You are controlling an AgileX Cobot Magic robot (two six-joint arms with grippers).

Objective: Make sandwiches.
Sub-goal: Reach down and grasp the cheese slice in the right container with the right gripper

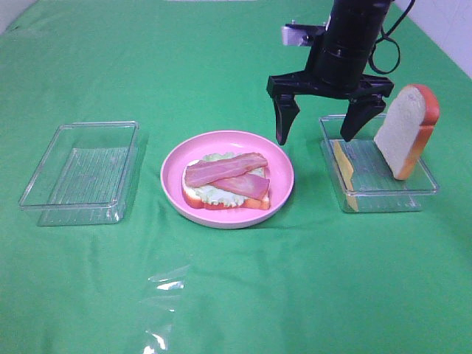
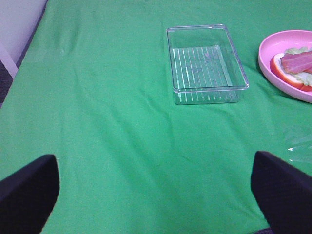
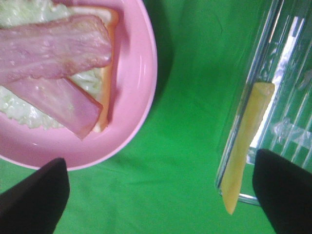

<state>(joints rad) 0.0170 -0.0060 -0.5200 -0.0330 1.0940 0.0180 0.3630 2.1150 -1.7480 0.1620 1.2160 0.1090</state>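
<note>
We see the half-built sandwich (image 1: 226,184) at the centre of the high view, on a pink plate (image 1: 282,158). It shows lettuce (image 1: 210,193) on a bottom slice, with two bacon strips (image 1: 225,168) crossed on top.

To the right of the plate sits a clear tray (image 1: 391,195). In it the cheese (image 1: 344,166) stands on edge against the left wall, and a bread slice (image 1: 405,129) leans upright at the far right. That wall stands between the cheese and the plate.

The right gripper (image 1: 316,133) hangs in the upper right of the frame, over the gap between plate and tray. Its jaws are spread wide and hold nothing. One finger is in front of the tray's upper-left corner.

A second clear tray (image 1: 81,173) lies at the left, well apart from the plate. A scrap of clear film (image 1: 166,284) glints on the green cloth (image 1: 310,287) at the bottom centre.

The left gripper (image 2: 155,157) shows only in its own wrist view, spread over bare cloth.
</note>
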